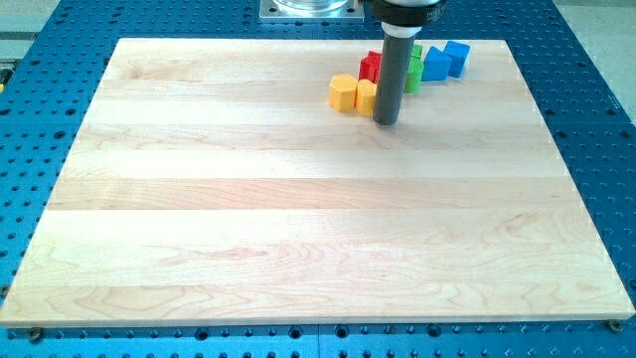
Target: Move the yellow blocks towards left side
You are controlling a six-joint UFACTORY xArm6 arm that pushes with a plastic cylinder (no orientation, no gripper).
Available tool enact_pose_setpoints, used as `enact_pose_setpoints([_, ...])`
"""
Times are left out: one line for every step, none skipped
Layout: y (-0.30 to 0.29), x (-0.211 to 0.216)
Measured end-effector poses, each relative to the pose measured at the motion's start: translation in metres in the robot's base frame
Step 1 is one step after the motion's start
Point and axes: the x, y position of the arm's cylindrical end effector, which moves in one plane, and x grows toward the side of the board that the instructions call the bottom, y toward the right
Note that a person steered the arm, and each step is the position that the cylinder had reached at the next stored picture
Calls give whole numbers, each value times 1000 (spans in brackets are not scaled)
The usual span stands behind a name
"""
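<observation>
Two yellow blocks lie side by side near the view's top, right of centre: a yellow hexagonal block and a second yellow block to its right, partly hidden by the rod. My tip rests on the board just right of and slightly below the second yellow block, touching or almost touching it. Behind the rod a red block shows. Green blocks sit to the rod's right. Two blue blocks lie further right.
The wooden board lies on a blue perforated table. A metal mount sits at the view's top edge.
</observation>
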Motion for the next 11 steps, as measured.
enact_pose_setpoints([-35, 4])
enact_pose_setpoints([45, -2])
enact_pose_setpoints([34, -26])
enact_pose_setpoints([-33, -19])
enact_pose_setpoints([-63, -20])
enact_pose_setpoints([-64, -48])
enact_pose_setpoints([-104, -53])
enact_pose_setpoints([-129, -68])
enact_pose_setpoints([-123, -112])
enact_pose_setpoints([-154, -58])
enact_pose_setpoints([-178, -8])
